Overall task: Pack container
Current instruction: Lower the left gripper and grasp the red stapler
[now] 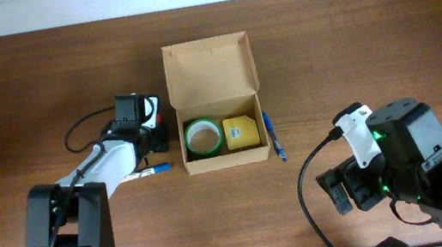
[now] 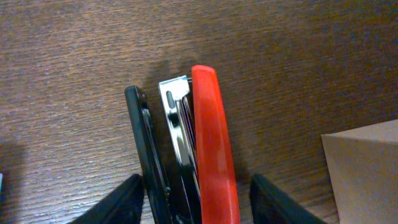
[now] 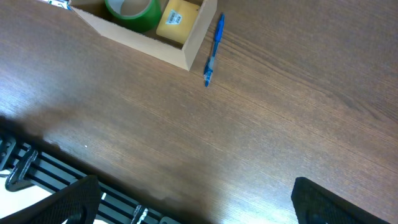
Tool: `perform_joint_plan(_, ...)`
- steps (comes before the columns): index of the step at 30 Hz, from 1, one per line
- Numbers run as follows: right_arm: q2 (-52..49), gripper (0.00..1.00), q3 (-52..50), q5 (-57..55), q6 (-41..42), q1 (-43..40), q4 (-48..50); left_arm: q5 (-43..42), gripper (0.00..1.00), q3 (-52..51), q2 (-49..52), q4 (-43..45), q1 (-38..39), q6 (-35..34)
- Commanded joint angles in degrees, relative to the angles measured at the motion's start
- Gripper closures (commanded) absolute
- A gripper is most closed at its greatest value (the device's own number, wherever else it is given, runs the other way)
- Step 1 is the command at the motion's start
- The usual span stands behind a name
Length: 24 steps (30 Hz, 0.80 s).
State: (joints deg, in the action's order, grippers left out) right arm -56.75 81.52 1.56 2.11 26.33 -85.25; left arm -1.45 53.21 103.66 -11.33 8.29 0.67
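Two dark fingers [image 2: 121,202] of the left claw [image 2: 196,183] sit at the bottom edge of the left wrist view, cut off below. They stand either side of a red stapler [image 2: 208,124], whose black base, metal rail and red top show side by side on the bench [image 2: 74,56]. The left pad seems to meet the base, while a sliver of wood shows beside the right pad — so this claw is part-open around the stapler, not clamped. The stapler's rear end is hidden.

Just right of it, mid-bench, stands the container [image 1: 211,81], its lid flap open toward the far side. It holds a green tape roll [image 1: 203,136] and a yellow block [image 1: 240,132] whose label is too small to read. A blue pen [image 1: 273,135] lies just beside its right wall. A second blue-ended pen [image 1: 160,167] is half hidden by the left arm.

At near right, the right claw [image 3: 194,182] gapes wide over bare wood.
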Motion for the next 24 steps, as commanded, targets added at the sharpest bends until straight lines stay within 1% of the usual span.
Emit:
perform_joint_plan(1, 0.0, 0.01, 0.0, 0.6, -0.2, -0.3, 0.2, -0.2, 0.53, 1.0, 0.5, 0.0, -0.2, -0.9)
perform_joint_plan(7, 0.0, 0.01, 0.0, 0.6, -0.2, -0.3, 0.2, -0.2, 0.62, 1.0, 0.5, -0.5, -0.2, -1.6)
perform_joint_plan(9, 0.0, 0.01, 0.0, 0.6, -0.2, -0.3, 0.2, -0.2, 0.67, 1.0, 0.5, -0.9, -0.2, -1.7)
perform_joint_plan(11, 0.0, 0.01, 0.0, 0.6, -0.2, -0.3, 0.2, 0.0, 0.70, 1.0, 0.5, -1.1, -0.2, -3.0)
perform_joint_plan(16, 0.0, 0.01, 0.0, 0.6, -0.2, -0.3, 0.2, 0.0, 0.83, 1.0, 0.5, -1.3, -0.2, -4.5)
perform_joint_plan(19, 0.0, 0.01, 0.0, 0.6, -0.2, -0.3, 0.2, 0.0, 0.96, 1.2, 0.5, -2.3, -0.2, -5.9)
perform_joint_plan(20, 0.0, 0.01, 0.0, 0.6, -0.2, -0.3, 0.2, 0.0, 0.98, 1.6, 0.5, -3.3, -0.2, -6.2)
perform_joint_plan(24, 0.0, 0.01, 0.0, 0.6, -0.2, -0.3, 0.2, 0.1, 0.98, 4.7, 0.5, -8.8, -0.2, -6.3)
